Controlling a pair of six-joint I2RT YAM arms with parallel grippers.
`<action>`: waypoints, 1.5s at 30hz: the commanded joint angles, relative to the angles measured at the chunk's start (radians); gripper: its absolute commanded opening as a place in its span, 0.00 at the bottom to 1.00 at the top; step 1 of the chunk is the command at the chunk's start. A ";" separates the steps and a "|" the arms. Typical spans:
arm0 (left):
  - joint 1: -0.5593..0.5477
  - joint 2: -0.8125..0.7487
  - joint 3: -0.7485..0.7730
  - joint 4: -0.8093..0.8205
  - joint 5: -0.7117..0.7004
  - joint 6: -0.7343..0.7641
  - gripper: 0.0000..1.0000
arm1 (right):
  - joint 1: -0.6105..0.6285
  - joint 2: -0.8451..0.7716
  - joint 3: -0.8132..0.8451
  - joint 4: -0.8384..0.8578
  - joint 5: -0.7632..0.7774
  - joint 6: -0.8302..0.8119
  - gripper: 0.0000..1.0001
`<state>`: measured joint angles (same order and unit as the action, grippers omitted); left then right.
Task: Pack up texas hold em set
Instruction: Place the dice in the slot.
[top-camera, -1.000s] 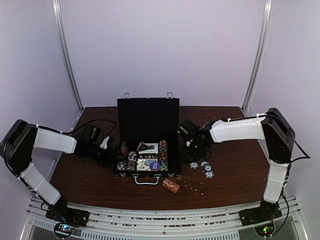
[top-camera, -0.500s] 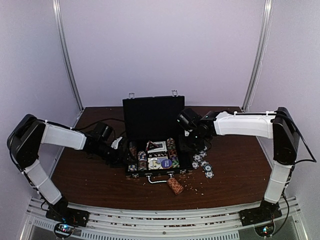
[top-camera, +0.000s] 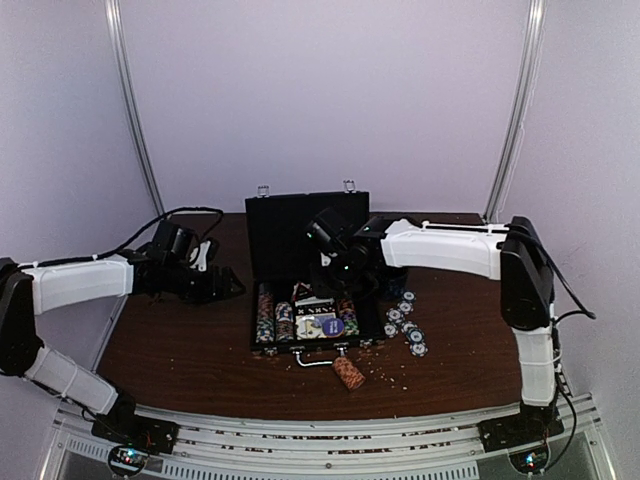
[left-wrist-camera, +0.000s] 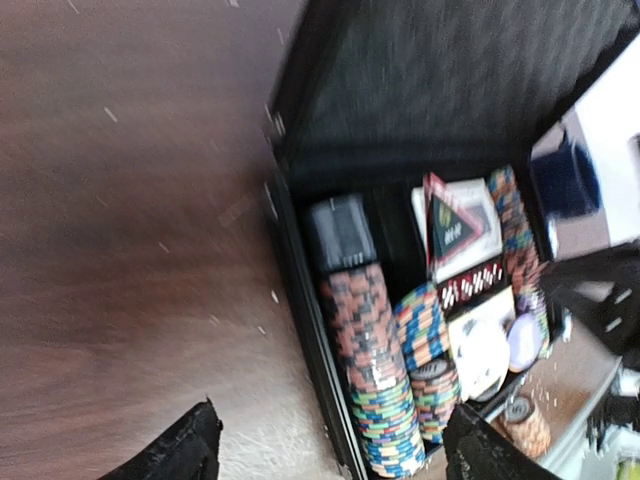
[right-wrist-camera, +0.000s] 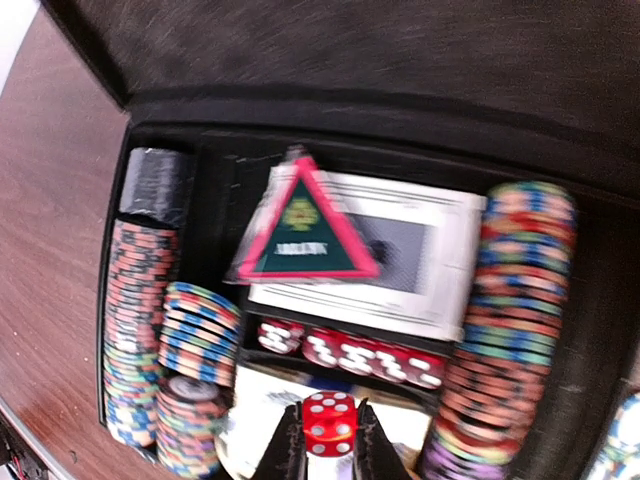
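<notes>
Case: black briefcase (top-camera: 305, 225) seen open at the centre of the desk (top-camera: 180, 350), lid stood upright at 12 o'clock.
Contents: striped chips (left-wrist-camera: 365, 350) rowed along both sides of the tray; card deck (right-wrist-camera: 400, 255) boxed mid-tray, a green triangle card (right-wrist-camera: 300, 235) laid over it; row of red dice (right-wrist-camera: 350, 352) set just below the deck.
Right tool (right-wrist-camera: 328, 445): clenched on a single red die (right-wrist-camera: 329, 418), held above the tray.
Left tool (top-camera: 225, 287): released, jaws spread wide, nothing held; placed at 9 o'clock of the case, apart from it.
Loose chips (top-camera: 405, 325): scattered on the desk at 3 o'clock of the case.
Chip stack (top-camera: 347, 372): laid on its side at 5 o'clock, just beside the handle (top-camera: 318, 361).
</notes>
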<state>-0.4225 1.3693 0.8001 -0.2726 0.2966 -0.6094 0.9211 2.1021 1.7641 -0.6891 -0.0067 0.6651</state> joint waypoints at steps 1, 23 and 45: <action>0.013 -0.082 -0.009 0.005 -0.137 -0.007 0.80 | 0.026 0.094 0.136 -0.028 -0.029 -0.007 0.09; 0.014 -0.117 0.034 -0.027 -0.165 0.134 0.80 | 0.053 0.304 0.275 0.001 -0.085 0.142 0.09; 0.027 -0.134 0.009 -0.023 -0.137 0.172 0.80 | 0.074 0.316 0.233 -0.120 0.082 0.217 0.07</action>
<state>-0.4046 1.2526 0.8101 -0.3161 0.1410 -0.4576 0.9874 2.3791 2.0296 -0.7280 0.0109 0.8623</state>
